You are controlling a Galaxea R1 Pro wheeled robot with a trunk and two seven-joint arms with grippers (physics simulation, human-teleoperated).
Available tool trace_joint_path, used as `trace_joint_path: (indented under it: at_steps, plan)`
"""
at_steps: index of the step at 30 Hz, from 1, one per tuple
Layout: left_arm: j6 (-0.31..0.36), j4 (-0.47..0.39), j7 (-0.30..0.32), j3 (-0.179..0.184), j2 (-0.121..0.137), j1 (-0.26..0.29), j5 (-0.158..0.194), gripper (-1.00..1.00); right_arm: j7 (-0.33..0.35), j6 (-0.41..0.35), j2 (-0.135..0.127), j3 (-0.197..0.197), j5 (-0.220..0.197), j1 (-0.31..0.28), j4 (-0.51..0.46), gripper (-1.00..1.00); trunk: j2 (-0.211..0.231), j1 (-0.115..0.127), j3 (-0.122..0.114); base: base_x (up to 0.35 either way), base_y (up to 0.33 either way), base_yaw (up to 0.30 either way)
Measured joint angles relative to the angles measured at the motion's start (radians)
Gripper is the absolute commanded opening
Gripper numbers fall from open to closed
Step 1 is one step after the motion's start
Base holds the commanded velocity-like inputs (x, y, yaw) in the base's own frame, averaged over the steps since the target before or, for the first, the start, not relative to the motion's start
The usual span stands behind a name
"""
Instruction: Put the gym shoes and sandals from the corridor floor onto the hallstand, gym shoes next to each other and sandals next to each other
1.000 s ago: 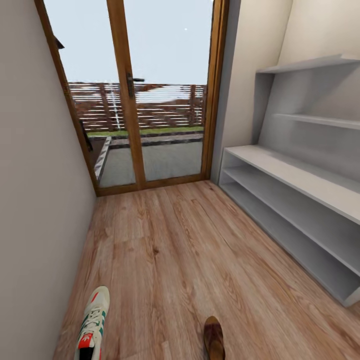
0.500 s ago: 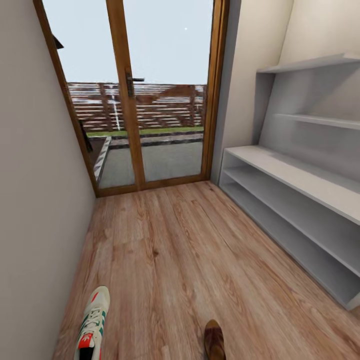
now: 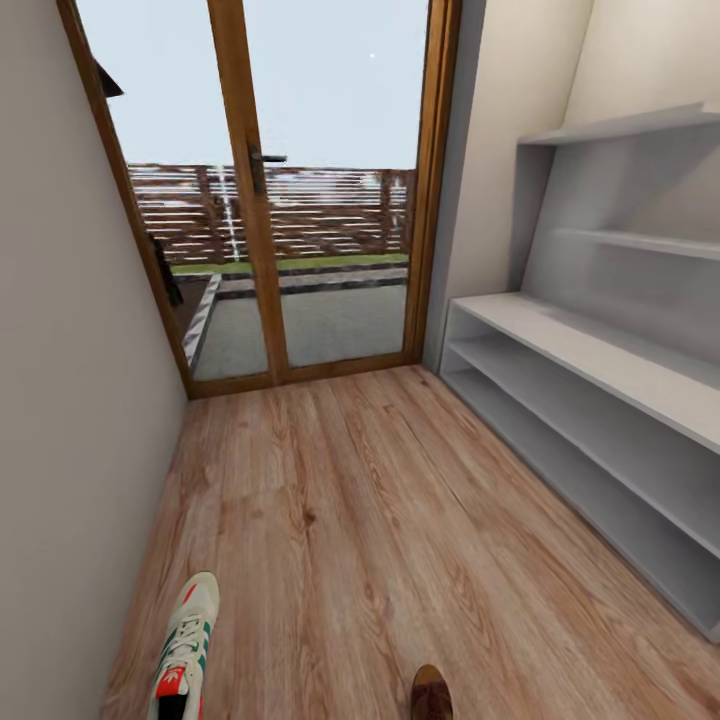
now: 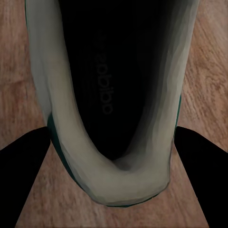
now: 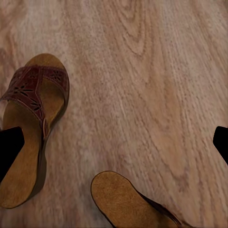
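A white gym shoe (image 3: 186, 648) with green stripes shows at the lower left of the head view, toe toward the door. In the left wrist view my left gripper (image 4: 113, 142) is shut on this gym shoe (image 4: 71, 142), its dark fingers (image 4: 23, 166) pressing both sides of the heel. My right gripper (image 5: 114, 142) hangs open above the corridor floor (image 5: 156, 85), with one brown sandal (image 5: 29, 124) beside one finger and a second sandal (image 5: 128, 202) lower down. A sandal tip (image 3: 431, 694) peeks in at the head view's lower edge. The hallstand (image 3: 600, 372) lines the right wall.
A wood-framed glass door (image 3: 270, 190) closes the corridor's far end. A white wall (image 3: 70, 400) runs close along the left. Wood-plank floor (image 3: 350, 500) stretches between the wall and the hallstand. Floating shelves (image 3: 640, 125) hang above the low unit.
The head camera has shifted, so the door and hallstand sit slightly differently. The sandal on the floor has slipped lower in the picture, while the gym shoe keeps its place.
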State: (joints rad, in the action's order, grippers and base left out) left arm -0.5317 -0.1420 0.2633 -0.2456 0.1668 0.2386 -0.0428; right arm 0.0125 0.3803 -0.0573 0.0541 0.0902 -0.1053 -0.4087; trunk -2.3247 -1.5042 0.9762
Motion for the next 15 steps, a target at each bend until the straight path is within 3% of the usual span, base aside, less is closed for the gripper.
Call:
trace_joint_path:
  at_steps: [15]
  plan:
    - [0.0,0.0,0.0,0.0,0.0,0.0,0.001,-1.0,0.0,0.0,0.0,0.0,0.0,0.0,0.0,1.0,0.0,0.0,0.0,0.012,0.005,0.0]
